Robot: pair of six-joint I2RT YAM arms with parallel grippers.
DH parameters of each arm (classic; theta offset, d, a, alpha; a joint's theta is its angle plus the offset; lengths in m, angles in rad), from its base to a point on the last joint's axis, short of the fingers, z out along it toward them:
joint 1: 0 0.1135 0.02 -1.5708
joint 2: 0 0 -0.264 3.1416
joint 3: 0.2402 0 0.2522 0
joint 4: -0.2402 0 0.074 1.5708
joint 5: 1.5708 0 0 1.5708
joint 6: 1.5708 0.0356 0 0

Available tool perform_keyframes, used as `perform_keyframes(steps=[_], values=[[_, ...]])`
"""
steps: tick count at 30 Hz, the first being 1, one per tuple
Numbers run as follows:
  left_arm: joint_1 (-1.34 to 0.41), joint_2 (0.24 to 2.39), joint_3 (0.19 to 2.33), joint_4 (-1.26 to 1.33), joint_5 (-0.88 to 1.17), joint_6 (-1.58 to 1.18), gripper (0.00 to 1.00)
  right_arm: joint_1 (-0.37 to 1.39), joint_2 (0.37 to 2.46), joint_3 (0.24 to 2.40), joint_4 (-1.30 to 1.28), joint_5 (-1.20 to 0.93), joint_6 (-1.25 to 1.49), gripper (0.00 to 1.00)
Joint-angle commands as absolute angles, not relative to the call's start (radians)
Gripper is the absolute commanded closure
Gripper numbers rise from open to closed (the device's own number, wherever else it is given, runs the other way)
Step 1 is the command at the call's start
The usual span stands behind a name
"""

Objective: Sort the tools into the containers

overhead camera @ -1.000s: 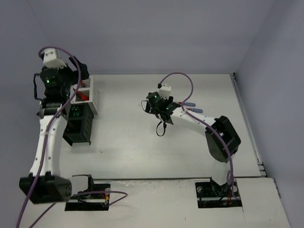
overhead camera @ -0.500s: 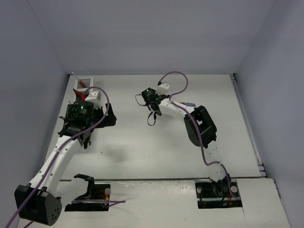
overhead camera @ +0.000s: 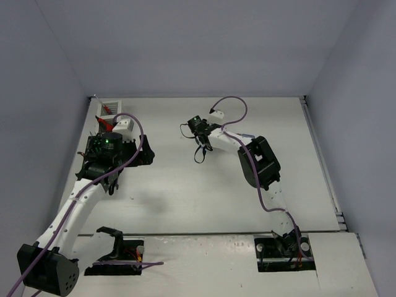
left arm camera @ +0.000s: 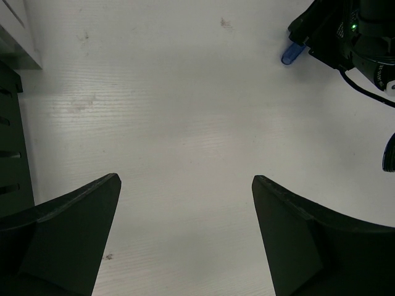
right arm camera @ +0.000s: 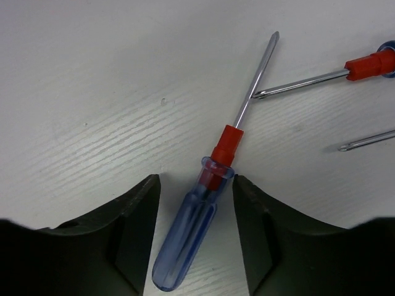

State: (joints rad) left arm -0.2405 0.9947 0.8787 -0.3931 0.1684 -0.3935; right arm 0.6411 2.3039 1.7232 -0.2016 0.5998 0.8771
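Both gape: left pincer [left arm camera: 185, 177] spread wide; right pincer [right arm camera: 195, 177] straddles blue screwdriver [right arm camera: 185, 246], seemingly without pinching.

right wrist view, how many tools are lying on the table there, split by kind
screwdrivers with clear blue plastic handle and red collar: 2
bare steel screwdriver shaft, handle out of frame: 1
total: 3
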Motion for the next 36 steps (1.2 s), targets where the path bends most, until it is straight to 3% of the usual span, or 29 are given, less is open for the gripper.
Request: perform_keyframes(steps=[1,5,6,9,14,22,36], values=[[-0.239,0.985,0.923,-0.339,0.190,-0.389,0.14,0.647,2.277,1.685,-0.207,0.590,0.887,0.65],[-0.236,0.997,0.920,-0.319,0.232,-0.390,0.14,0.661,2.240,1.604,-0.206,0.547,0.848,0.79],[-0.233,1.002,0.917,-0.313,0.246,-0.390,0.14,0.673,2.230,1.584,-0.204,0.532,0.828,0.87],[-0.228,1.017,0.915,-0.297,0.282,-0.399,0.14,0.716,2.171,1.487,-0.192,0.525,0.782,1.00],[-0.215,1.022,0.907,-0.283,0.313,-0.408,0.14,0.812,2.072,1.337,-0.101,0.489,0.672,1.00],[-0.210,1.042,0.887,-0.243,0.350,-0.451,0.14,0.887,1.921,1.077,0.121,0.207,0.467,1.00],[-0.219,1.089,0.860,-0.165,0.437,-0.622,0.14,0.991,1.669,0.934,0.327,0.058,0.251,1.00]])
